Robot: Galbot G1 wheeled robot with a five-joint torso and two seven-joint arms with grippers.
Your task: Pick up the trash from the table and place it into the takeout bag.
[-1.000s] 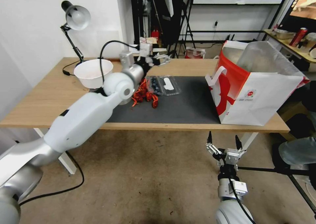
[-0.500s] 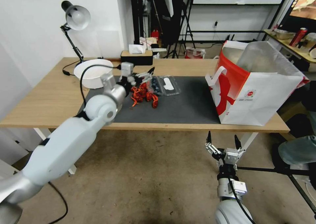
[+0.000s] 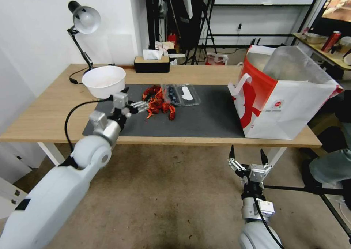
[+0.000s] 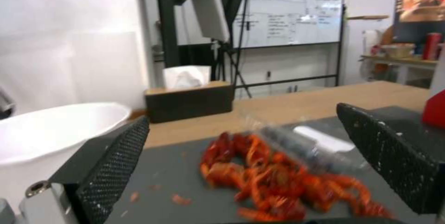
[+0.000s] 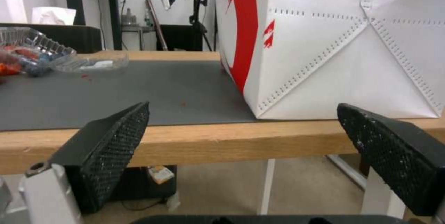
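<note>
Left gripper (image 3: 140,104) centre-left of head frame, over mat's (image 3: 208,117) left part, jaws spread wide, empty, just beside red scraps (image 3: 159,103). Scraps lie mid-frame on mat, touching clear tray (image 3: 181,94). White bowl (image 3: 104,80) upper left, at mat's corner. Bag (image 3: 283,95) upright at right end of table (image 3: 47,106). Right gripper (image 3: 248,157) low, bottom right, below table edge, jaws spread, empty.

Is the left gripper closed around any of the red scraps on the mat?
No: the left gripper is open and holds nothing, its fingers spread in the air to the left of the red scraps lying on the mat.
</note>
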